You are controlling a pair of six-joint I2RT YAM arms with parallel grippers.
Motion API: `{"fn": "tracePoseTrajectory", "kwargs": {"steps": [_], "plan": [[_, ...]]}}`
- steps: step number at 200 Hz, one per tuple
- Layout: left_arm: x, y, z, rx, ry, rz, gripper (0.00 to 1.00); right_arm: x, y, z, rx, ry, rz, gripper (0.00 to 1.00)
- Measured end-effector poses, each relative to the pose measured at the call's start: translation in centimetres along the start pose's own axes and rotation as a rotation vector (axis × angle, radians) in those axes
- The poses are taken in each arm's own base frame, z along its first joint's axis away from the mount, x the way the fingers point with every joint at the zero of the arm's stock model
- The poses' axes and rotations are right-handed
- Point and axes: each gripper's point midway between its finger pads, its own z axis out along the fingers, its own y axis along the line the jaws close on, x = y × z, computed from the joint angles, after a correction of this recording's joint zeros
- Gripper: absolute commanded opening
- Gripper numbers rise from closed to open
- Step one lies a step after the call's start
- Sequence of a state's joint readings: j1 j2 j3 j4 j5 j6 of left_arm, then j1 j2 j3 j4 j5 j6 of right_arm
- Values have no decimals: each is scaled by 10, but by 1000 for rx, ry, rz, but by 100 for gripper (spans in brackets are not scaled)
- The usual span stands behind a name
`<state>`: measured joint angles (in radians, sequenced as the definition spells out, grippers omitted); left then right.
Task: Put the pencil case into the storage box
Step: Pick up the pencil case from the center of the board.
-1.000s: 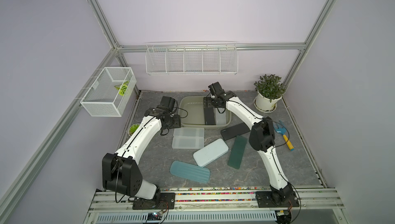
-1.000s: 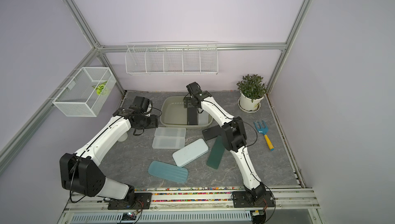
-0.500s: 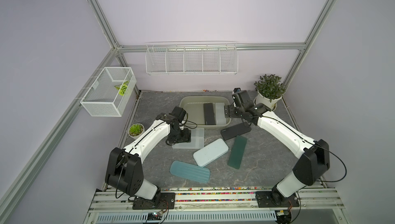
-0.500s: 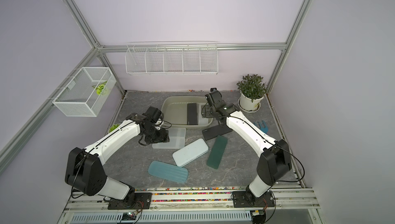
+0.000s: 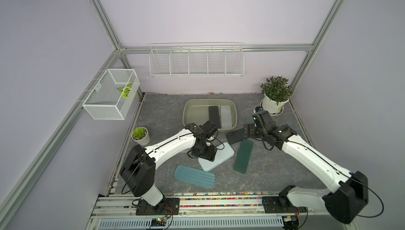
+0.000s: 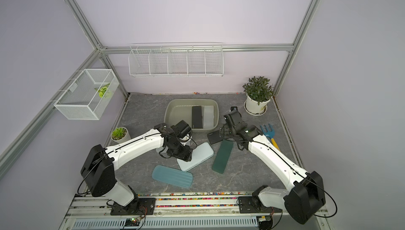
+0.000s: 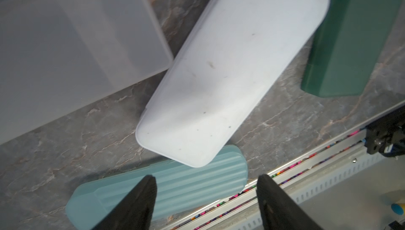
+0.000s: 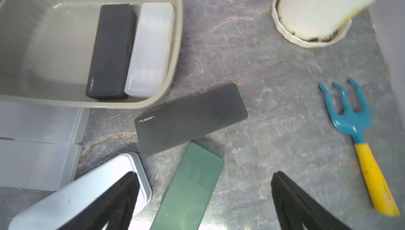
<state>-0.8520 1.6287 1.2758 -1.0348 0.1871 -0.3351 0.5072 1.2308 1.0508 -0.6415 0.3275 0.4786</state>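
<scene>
You see an olive-grey box (image 8: 65,102), a black case (image 8: 111,49), a frosted white case (image 8: 151,49), a dark green case (image 8: 190,187), a ribbed teal case (image 7: 197,182) and a grey marbled bench (image 8: 263,86).

Soft, even light — only faint shadows. Wrist views blur slightly; the plant pot (image 8: 311,9) beyond the right gripper (image 8: 204,173) smears.

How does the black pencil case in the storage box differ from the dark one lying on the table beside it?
The black case lies inside the storage box, alongside a frosted case; the dark grey case lies outside on the table. The black case is squared with the box; the dark grey case sits skewed. Both are rectangular with a small pale logo.
</scene>
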Motion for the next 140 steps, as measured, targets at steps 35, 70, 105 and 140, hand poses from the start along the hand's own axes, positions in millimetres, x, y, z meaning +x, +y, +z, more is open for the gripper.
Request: {"fn": "tracePoseTrajectory", "kwargs": {"steps": [35, 70, 105, 140], "plan": [[-61, -45, -4, 45, -88, 82, 76, 5, -49, -13, 95, 16, 220, 98], [-97, -102, 24, 74, -95, 147, 77, 16, -88, -27, 186, 61, 397, 98], [-112, -145, 59, 78, -69, 175, 78, 18, -98, -47, 192, 28, 462, 98], [-107, -164, 85, 55, -26, 187, 83, 21, -105, -58, 200, 14, 487, 98]]}}
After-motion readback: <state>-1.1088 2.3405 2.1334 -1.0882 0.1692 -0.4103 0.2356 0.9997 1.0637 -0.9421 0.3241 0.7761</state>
